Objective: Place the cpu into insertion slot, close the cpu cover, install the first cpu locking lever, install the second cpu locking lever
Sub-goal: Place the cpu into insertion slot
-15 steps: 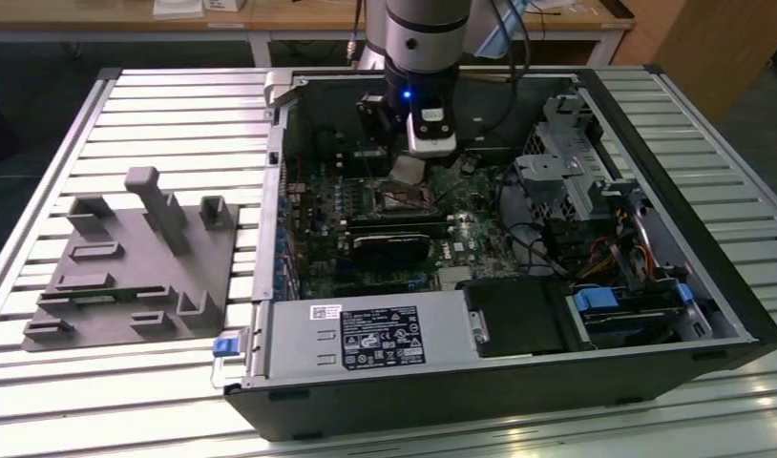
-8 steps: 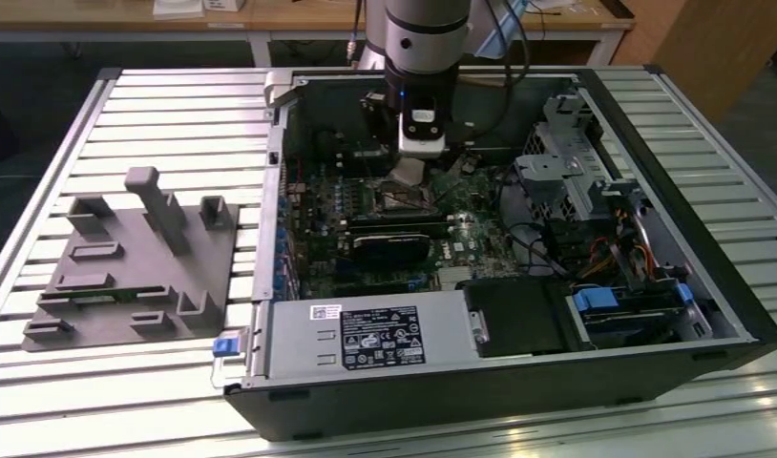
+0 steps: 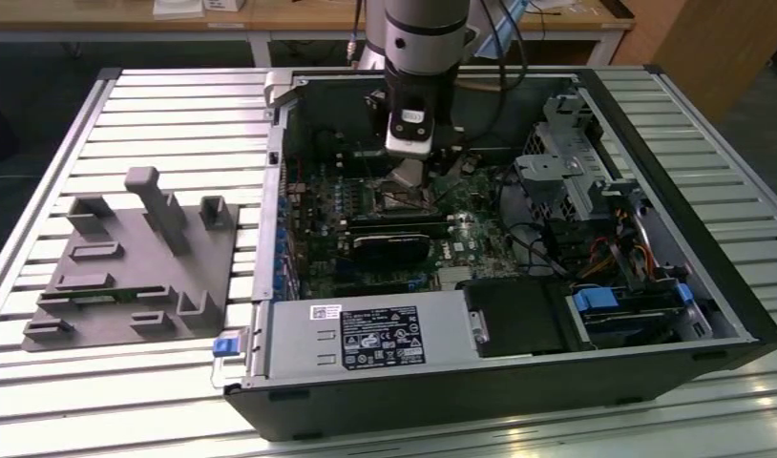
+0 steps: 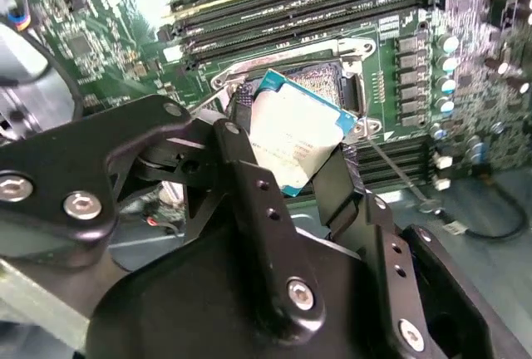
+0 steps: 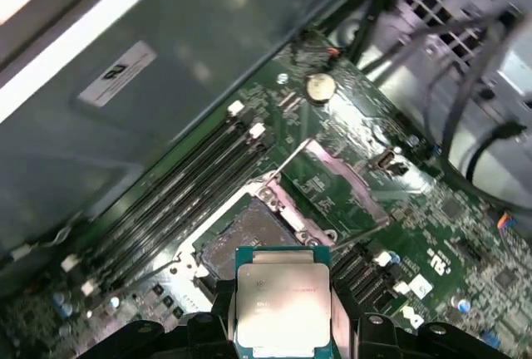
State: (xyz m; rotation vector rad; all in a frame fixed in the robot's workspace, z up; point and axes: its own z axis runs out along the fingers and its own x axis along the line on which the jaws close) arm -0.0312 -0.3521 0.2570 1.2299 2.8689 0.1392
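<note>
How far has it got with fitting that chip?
Early on. The hand grips the cpu over the insertion slot, not seated yet. The cpu cover stands open and a locking lever is loose, so seating, closing and both levers remain.

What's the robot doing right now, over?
Gripper shut on small flat silver-grey square cpu. Hovering over dark square insertion slot, not seated. Silvery frame cover open. Nothing blocking.
</note>
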